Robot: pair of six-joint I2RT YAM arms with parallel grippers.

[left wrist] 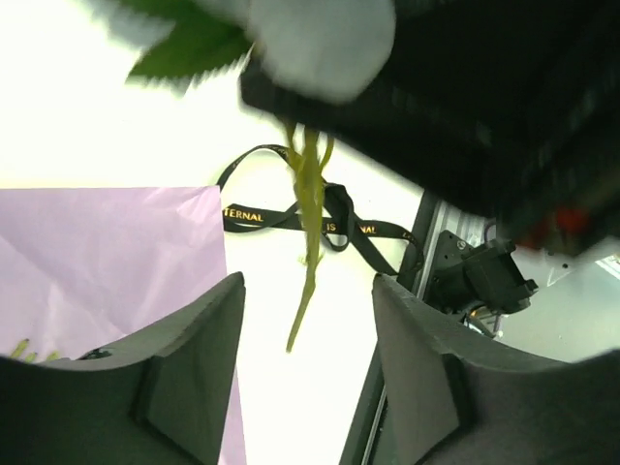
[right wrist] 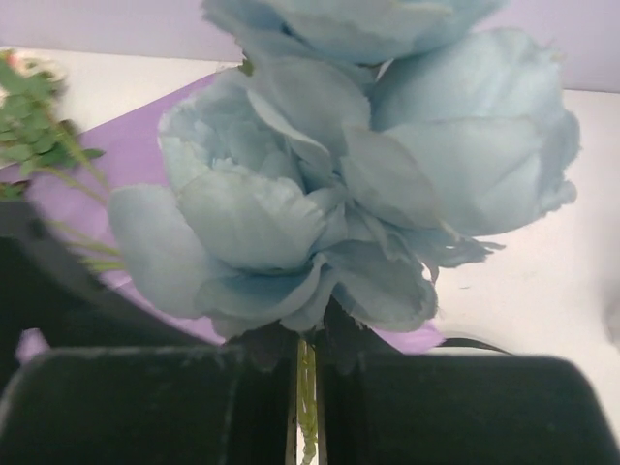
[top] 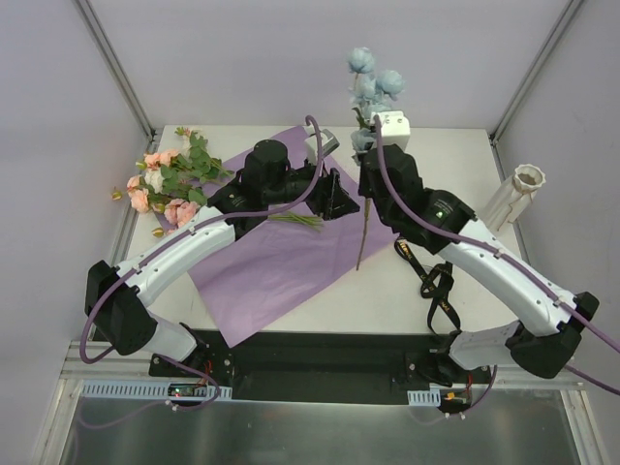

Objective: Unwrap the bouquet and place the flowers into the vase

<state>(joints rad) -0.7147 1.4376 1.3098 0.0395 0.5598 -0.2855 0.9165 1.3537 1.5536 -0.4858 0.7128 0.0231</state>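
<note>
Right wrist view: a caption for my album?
The right gripper pinches the stem of the pale blue flowers, purple paper behind.

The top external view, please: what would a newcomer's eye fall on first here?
Most likely the cluster of pale blue flowers held up over the far side of the table, its long stem pinched in the right hand. Next comes the purple paper spread flat across the middle, with pink and cream flowers lying at the left edge. The cream vase is at the right edge.
</note>
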